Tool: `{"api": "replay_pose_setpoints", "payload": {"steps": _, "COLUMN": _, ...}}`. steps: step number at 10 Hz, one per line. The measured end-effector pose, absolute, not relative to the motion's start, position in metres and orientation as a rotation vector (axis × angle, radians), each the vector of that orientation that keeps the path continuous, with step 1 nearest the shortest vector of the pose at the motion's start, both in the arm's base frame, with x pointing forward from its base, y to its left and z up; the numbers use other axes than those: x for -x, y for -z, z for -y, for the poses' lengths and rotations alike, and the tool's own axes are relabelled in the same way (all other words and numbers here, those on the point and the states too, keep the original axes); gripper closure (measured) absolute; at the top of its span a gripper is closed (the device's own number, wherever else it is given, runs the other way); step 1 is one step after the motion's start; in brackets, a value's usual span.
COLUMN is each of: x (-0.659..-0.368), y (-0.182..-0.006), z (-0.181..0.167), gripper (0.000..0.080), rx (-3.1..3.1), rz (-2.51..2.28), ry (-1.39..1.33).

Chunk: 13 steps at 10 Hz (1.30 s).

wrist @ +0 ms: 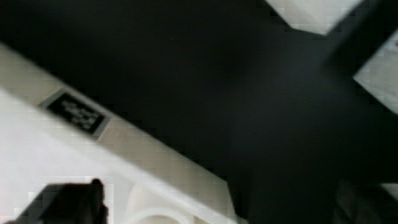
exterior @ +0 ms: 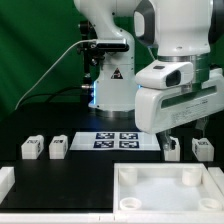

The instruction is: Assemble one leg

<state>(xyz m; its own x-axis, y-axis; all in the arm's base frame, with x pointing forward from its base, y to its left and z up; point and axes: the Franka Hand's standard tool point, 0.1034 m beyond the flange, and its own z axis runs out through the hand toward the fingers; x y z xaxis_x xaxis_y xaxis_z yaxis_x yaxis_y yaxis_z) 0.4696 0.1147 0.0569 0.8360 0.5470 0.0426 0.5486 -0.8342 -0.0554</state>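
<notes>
The tray (exterior: 150,178) lies nearest on the tabletop (exterior: 45,112). Just behind it, toward the exterior view's right, the leg (exterior: 172,148) sits almost under the claw (exterior: 180,132), whose fingers are spread and empty. The leg is probably light, rigid, slick plastic, so pinch its flat sides at mid-length. The marker board (exterior: 118,140) lies beyond.

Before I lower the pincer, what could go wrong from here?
The open pincer seems to hang near one leg, with another leg close beside it. Coming down off-centre could topple either. The tray has its raised rim nearby, so a low sweep might clip it.
</notes>
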Motion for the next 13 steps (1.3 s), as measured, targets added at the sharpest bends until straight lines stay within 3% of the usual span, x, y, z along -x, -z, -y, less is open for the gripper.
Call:
{"api": "replay_pose_setpoints", "payload": {"steps": 4, "x": -0.411, "y": -0.046, "z": -0.173, "gripper": 0.0151, "rx": 3.053, "rz": -0.092, "ry": -0.099}}
{"api": "replay_pose_setpoints", "payload": {"steps": 8, "x": -0.407, "y": -0.045, "z": -0.172, "gripper": 0.0151, "rx": 3.062, "rz": -0.053, "ry": -0.212}}
{"api": "replay_pose_setpoints", "payload": {"steps": 10, "x": -0.388, "y": -0.037, "z": -0.185, "gripper": 0.0151, "rx": 3.045, "rz": -0.097, "ry": -0.600}}
{"api": "replay_pose_setpoints", "payload": {"steps": 13, "x": -0.381, "y": -0.020, "z": -0.177, "gripper": 0.0151, "rx": 2.963, "rz": -0.033, "ry": -0.974}}
